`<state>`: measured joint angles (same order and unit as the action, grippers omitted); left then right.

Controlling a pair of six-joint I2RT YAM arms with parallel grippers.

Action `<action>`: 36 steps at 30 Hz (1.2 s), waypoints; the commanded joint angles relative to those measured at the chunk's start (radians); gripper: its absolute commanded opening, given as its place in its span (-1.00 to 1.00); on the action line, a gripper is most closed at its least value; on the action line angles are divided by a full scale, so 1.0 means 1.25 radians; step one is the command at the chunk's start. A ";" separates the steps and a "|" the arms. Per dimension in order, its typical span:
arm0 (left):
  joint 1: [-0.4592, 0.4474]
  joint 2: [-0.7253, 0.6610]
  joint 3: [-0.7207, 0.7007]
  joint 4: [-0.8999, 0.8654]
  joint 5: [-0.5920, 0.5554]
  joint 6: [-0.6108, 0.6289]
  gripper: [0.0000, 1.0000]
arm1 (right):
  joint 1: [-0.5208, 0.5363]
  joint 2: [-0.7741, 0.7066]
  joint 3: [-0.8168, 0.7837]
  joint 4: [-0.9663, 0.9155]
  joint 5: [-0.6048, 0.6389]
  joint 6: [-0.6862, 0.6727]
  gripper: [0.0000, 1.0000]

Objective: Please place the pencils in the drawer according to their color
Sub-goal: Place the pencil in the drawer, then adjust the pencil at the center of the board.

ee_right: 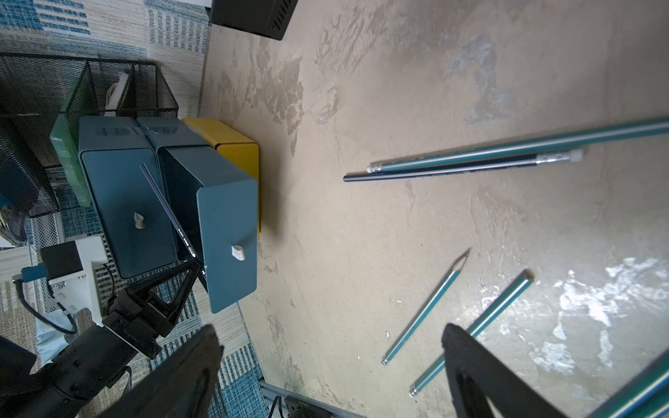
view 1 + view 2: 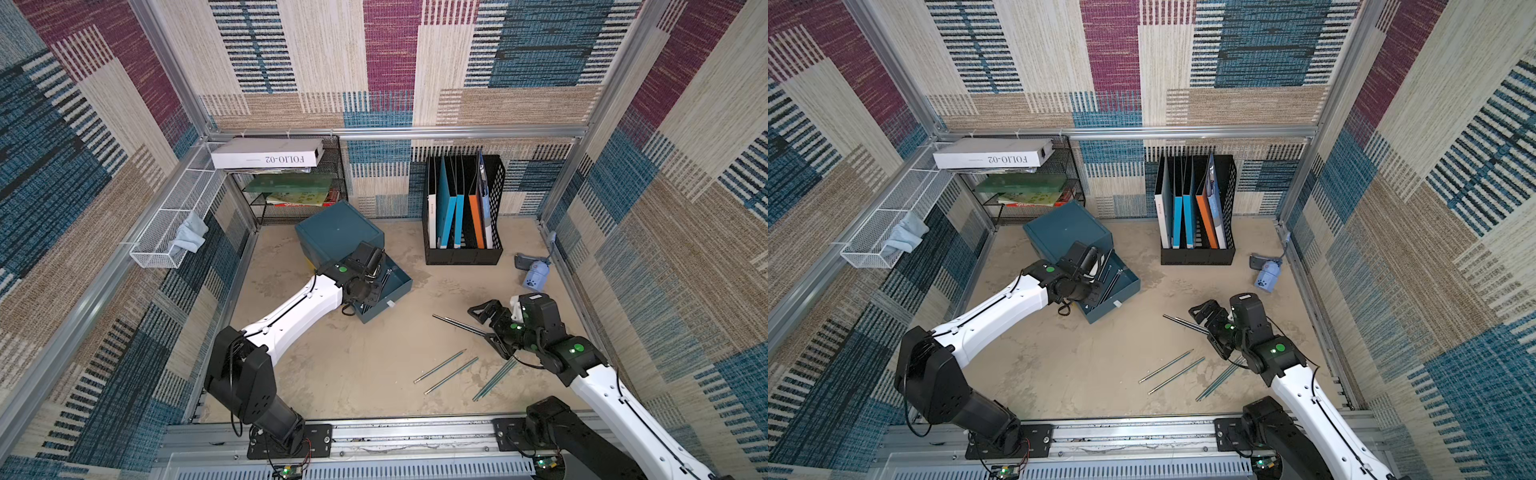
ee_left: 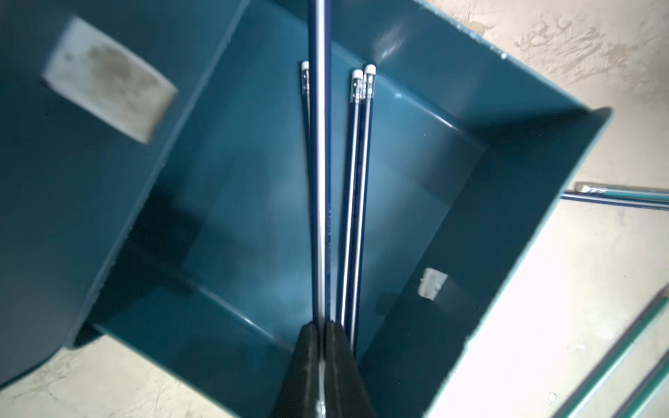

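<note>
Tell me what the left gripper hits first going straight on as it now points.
The left gripper, shut on a dark pencil, points into the open drawer. It would likely meet the drawer floor beside the three pencils lying there; the held pencil's far end, out of frame, may touch first.

Dark pencils point(image 3: 364, 181) lie in drawer point(image 3: 506, 217); teal pencils point(image 2: 440, 366) outside.

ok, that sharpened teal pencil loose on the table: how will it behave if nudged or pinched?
Likely rolls if nudged sideways: the teal pencil is slim and lies flat on the table, touching nothing. Probably stiff and light: it is thin and dead straight. Lying so low, it may slip from the open right tool.
</note>
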<state>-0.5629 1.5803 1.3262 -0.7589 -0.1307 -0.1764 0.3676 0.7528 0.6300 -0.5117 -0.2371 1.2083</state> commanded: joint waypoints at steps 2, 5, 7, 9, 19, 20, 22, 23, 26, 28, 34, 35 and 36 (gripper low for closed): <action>0.000 0.007 0.002 -0.002 0.030 -0.013 -1.00 | 0.000 0.000 -0.002 0.013 0.001 -0.003 0.98; 0.001 0.006 0.003 -0.006 0.030 -0.013 -0.62 | 0.000 0.001 -0.003 0.013 0.001 -0.005 0.98; 0.000 0.005 0.007 -0.008 0.031 -0.012 -0.40 | -0.001 0.001 -0.002 0.013 0.001 -0.005 0.98; 0.000 0.003 0.016 -0.009 0.030 -0.010 -0.24 | -0.001 0.003 -0.002 0.013 0.001 -0.005 0.98; -0.001 -0.002 0.107 -0.037 0.067 -0.007 -0.11 | -0.003 0.013 0.005 0.015 0.000 -0.012 0.98; -0.002 -0.003 0.117 -0.038 0.080 -0.006 -0.10 | -0.003 0.014 0.003 0.015 0.001 -0.013 0.98; -0.006 -0.006 0.133 -0.037 0.107 -0.001 -0.09 | -0.004 0.015 0.000 0.015 0.003 -0.016 0.98; -0.011 -0.006 0.141 -0.037 0.119 0.001 -0.09 | -0.007 0.015 -0.002 0.015 0.004 -0.018 0.98; -0.036 -0.003 0.158 -0.037 0.142 0.007 -0.08 | -0.015 0.015 -0.011 0.014 0.007 -0.024 0.98; -0.060 0.002 0.169 -0.037 0.152 0.009 -0.06 | -0.023 0.015 -0.017 0.013 0.005 -0.028 0.98; -0.181 0.053 0.202 -0.038 0.136 0.031 -0.02 | -0.072 0.024 -0.018 -0.012 -0.012 -0.073 0.98; -0.200 0.067 0.208 -0.037 0.130 0.036 -0.01 | -0.082 0.027 -0.017 -0.017 -0.016 -0.083 0.98; -0.219 0.081 0.215 -0.037 0.123 0.041 0.00 | -0.095 0.031 -0.015 -0.023 -0.022 -0.095 0.98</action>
<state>-0.7959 1.6531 1.5776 -0.8024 0.0326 -0.1524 0.2703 0.7856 0.6048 -0.5140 -0.2474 1.1416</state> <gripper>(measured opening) 0.494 0.991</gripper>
